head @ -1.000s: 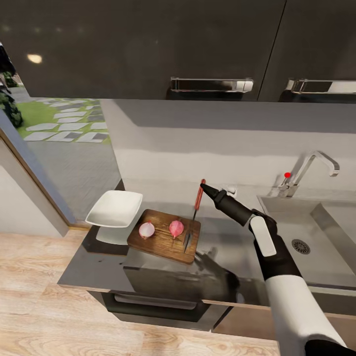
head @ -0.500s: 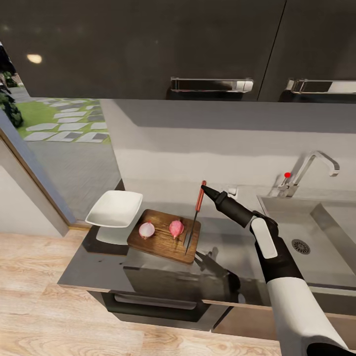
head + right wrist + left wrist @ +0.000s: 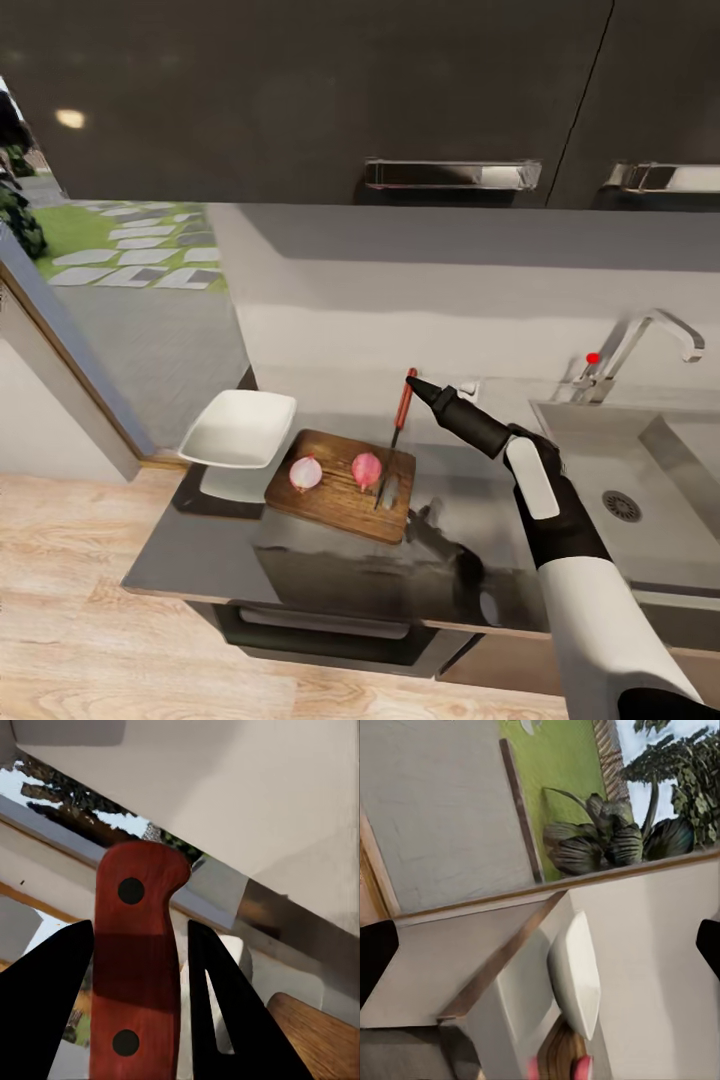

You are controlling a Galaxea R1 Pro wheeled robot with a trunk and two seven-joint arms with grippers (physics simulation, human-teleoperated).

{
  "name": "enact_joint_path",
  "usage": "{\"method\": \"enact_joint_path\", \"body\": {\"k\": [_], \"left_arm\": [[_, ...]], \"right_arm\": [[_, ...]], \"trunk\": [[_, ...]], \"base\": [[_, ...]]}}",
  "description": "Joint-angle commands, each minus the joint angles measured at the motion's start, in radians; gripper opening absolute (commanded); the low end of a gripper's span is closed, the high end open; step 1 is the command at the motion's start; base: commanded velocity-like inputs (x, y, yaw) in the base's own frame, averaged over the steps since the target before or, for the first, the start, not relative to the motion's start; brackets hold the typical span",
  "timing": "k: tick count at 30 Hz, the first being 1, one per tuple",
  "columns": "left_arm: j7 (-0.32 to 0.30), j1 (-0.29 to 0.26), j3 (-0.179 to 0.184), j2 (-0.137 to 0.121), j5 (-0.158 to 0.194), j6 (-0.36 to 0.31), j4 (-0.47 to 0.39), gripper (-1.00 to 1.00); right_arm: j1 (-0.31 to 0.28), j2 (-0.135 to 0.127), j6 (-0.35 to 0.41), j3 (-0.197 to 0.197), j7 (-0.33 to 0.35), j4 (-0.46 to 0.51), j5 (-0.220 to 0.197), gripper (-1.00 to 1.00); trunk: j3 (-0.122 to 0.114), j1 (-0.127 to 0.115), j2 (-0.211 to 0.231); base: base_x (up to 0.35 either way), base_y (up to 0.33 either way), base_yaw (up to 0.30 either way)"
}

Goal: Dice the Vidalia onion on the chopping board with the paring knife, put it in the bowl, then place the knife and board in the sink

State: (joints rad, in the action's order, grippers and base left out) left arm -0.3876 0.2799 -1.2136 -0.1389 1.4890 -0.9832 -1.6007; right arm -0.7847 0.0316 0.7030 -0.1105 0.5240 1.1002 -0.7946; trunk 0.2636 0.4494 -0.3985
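Right gripper point(image 3: 410, 382) pinching the paring knife point(image 3: 394, 438) by its red handle; blade hangs nearly vertical, tip down on the chopping board point(image 3: 346, 483) near its sink-side edge; the right wrist view shows the handle clamped between both fingers point(image 3: 52, 997). Vidalia onion is in two halves on the board: nearer half point(image 3: 366, 469) just beside the blade on its bowl side, other half point(image 3: 305, 472) further toward the bowl point(image 3: 238, 428). So the next cut means shifting the knife away from the sink point(image 3: 640, 480), long axis kept upright (my read, not seen). Left gripper fingertips point(image 3: 375, 952) look spread, well off the desk point(image 3: 200, 560); right arm is the nearer one.
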Motion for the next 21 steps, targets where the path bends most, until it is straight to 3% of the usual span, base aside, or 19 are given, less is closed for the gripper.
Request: {"method": "enact_joint_path", "body": {"k": [1,16,21], "left_arm": [[-0.006,0.000,0.000,0.002,-0.006,-0.003,0.001,1.00],[-0.007,0.000,0.000,0.006,-0.032,-0.003,0.006,1.00],[-0.008,0.000,0.001,0.005,-0.033,-0.003,0.008,1.00]], "right_arm": [[-0.002,0.003,0.014,-0.003,-0.021,-0.001,-0.003,-1.00],[-0.006,-0.015,0.042,-0.009,-0.071,-0.028,-0.009,-1.00],[-0.006,-0.016,0.061,-0.011,-0.071,-0.031,-0.012,-1.00]], "trunk": [[0.002,0.001,-0.002],[0.002,0.001,-0.002],[0.002,0.001,-0.002]], "base": [[0.044,0.169,0.000],[0.006,0.020,0.000],[0.200,0.000,0.000]]}}
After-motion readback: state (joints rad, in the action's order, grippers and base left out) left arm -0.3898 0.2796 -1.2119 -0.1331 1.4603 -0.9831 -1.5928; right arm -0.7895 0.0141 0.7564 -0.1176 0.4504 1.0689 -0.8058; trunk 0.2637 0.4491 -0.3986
